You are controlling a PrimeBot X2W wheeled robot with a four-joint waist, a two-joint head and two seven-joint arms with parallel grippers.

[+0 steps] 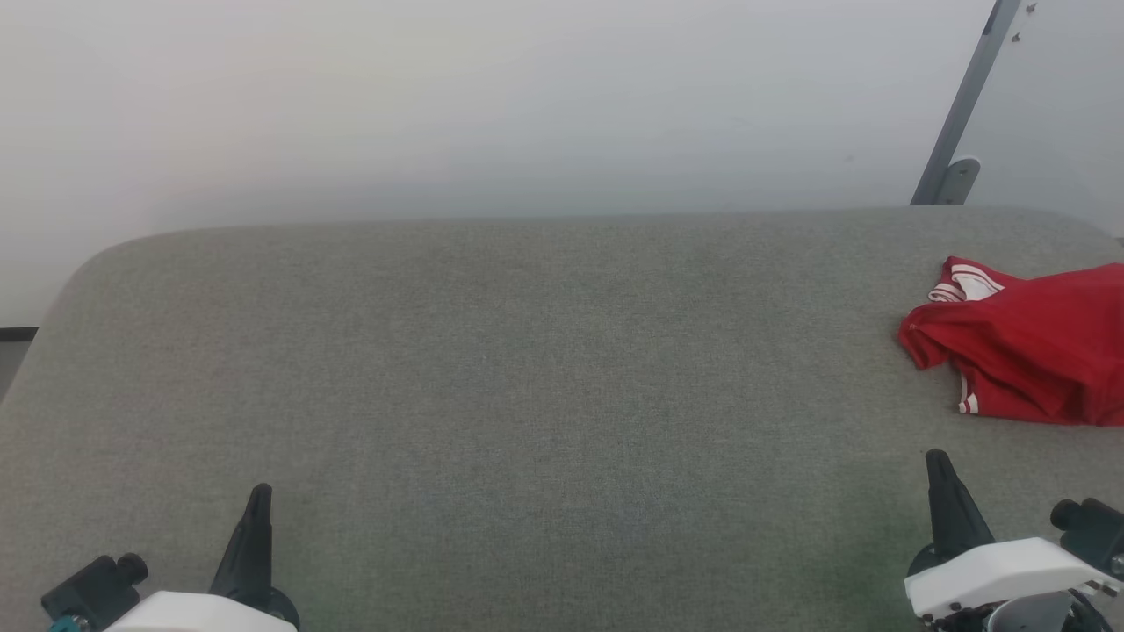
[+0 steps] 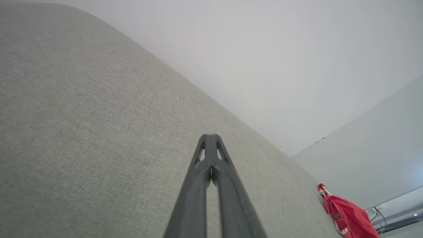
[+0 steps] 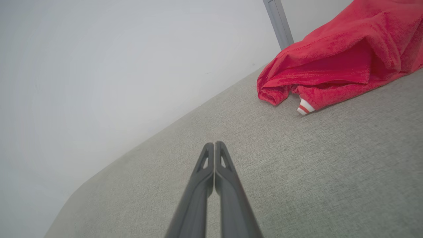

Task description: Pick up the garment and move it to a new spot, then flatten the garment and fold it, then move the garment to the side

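A wide table covered in grey-green woven fabric, with rounded far corners, stands against a plain pale wall. A grey metal post leans up the wall behind the table's far right corner.

The garment, a small red T-shirt, lies crumpled in a loose heap on the table at the robot's far right, and the right edge of the head view cuts it off. Red-and-white striped trim shows at its far end and again at its near lower edge. The folds facing the camera are plain red cloth.

The left gripper sits low at the near left of the table, well apart from the shirt. Its two dark fingers are pressed together into one point, holding nothing. The left wrist view shows the same closed tips above bare fabric, with the shirt small and far off at the lower right.

The right gripper rests at the near right, close to the shirt but not touching it. Its fingers are also pressed together and empty. In the right wrist view the closed tips point over the table, and the shirt lies bunched beyond them at the upper right, with one striped cuff poking out beneath.
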